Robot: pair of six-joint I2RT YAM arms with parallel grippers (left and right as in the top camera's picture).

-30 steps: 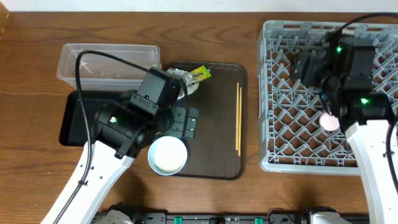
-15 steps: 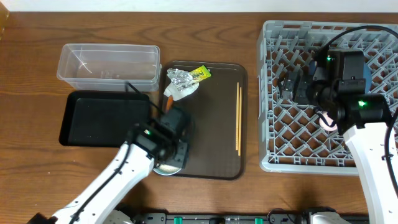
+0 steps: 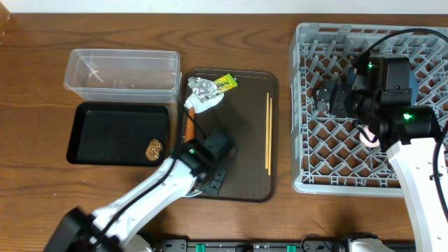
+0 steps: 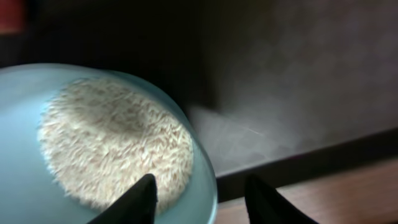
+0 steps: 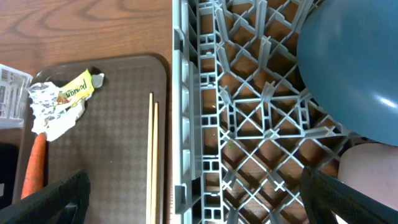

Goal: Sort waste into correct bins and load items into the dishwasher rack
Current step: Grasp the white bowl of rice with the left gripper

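The left gripper (image 4: 199, 186) is down at the white bowl (image 4: 25, 124). One finger (image 4: 146, 196) is inside the bowl, just over the white rice grains (image 4: 106, 143). The other finger is outside, over the brown serving tray (image 4: 280, 93). The rim of the bowl sits between them. The fingers are apart and are not squeezing the rim yet, so the bowl is not held. Off to the left of this gripper, well apart from it, the brown food lump (image 3: 154, 148) lies in the black tray (image 3: 105, 133). The clear tub (image 3: 122, 70) is just past that tray. The right gripper (image 5: 194, 180) hangs over the dishwasher rack (image 5: 249, 124) with its fingers spread wide and nothing in them. The dark-blue plate (image 5: 354, 62) is in the rack, up ahead of this gripper and to its right. The pink cup (image 5: 367, 168) is close by its right finger, just below the plate. To the left of this gripper, outside the rack wall, the two chopsticks (image 5: 153, 155) lie side by side on the brown tray. Farther left are the silver foil (image 5: 43, 99), the yellow-green sachet (image 5: 76, 89) and the white paper (image 5: 59, 127), all bunched together. The carrot stick (image 5: 34, 165) lies just below them.
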